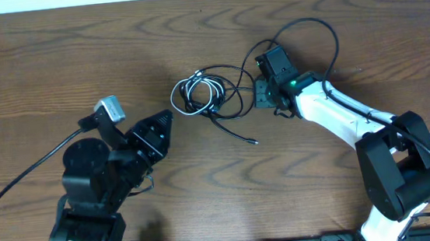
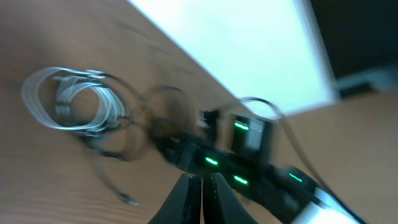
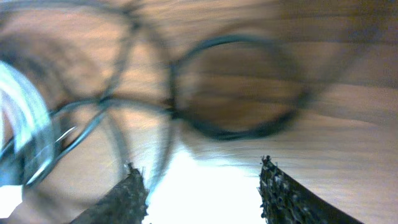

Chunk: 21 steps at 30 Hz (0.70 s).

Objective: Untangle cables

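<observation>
Overhead looks straight down on whole counter [image 1: 38, 58]. Left wrist cam: raised, from near left, facing the cables [image 2: 74, 102] and right arm [image 2: 249, 168]. Right wrist cam: close over same cables, blurred.

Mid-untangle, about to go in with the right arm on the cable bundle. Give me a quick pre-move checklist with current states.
1. Right pincer open, holding nothing: ok.
2. Left pincer shut, empty, short of the cables: ok.
3. Thin black cable loops lying just ahead of the right pincer: ok.
4. White coiled cable free of the black loops: not ok, they overlap.
5. Which black cable the nearest loop belongs to: cannot tell, view blurred.
</observation>
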Motion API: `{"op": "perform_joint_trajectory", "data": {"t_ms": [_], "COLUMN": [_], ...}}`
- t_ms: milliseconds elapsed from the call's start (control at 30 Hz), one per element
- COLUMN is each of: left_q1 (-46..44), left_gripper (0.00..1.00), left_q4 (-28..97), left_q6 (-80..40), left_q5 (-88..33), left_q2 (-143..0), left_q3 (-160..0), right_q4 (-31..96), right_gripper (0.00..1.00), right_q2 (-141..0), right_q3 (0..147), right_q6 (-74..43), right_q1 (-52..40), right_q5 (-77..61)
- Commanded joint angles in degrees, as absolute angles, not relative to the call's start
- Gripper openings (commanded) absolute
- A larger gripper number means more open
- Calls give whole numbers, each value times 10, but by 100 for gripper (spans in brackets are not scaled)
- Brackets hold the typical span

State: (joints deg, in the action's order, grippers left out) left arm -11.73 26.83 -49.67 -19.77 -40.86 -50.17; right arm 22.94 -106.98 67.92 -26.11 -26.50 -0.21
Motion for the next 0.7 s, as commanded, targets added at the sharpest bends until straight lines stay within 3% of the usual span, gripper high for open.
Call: {"op": "perform_joint_trajectory", "data": {"t_ms": [0, 200, 500, 600, 633, 667], "left_q1": [-116, -116, -116, -116, -116, -116], "left_gripper": [17, 37, 39, 40, 40, 40], "left_q4": [295, 308, 332, 332, 332, 333], "left_q6": [-485, -485, -485, -485, -485, -485], "left_q5": [-83, -70, -70, -70, -70, -70], "left_q2": [-434, -487, -511, -511, -511, -512], "left_q3": [-509, -509, -509, -509, -509, -509], "right_q4": [196, 58, -97, -76, -63, -39], "right_gripper": [63, 69, 63, 43, 29, 8], "right_q2": [-1058, -1099, -1213, -1215, -1215, -1215], "right_q3": [680, 680, 681, 681, 681, 681], "right_q6": [-149, -138, -138, -138, -138, -139], "right_q1": [-270, -317, -336, -336, -336, -336], "right_q5": [-149, -112, -41, -40, -40, -40]}}
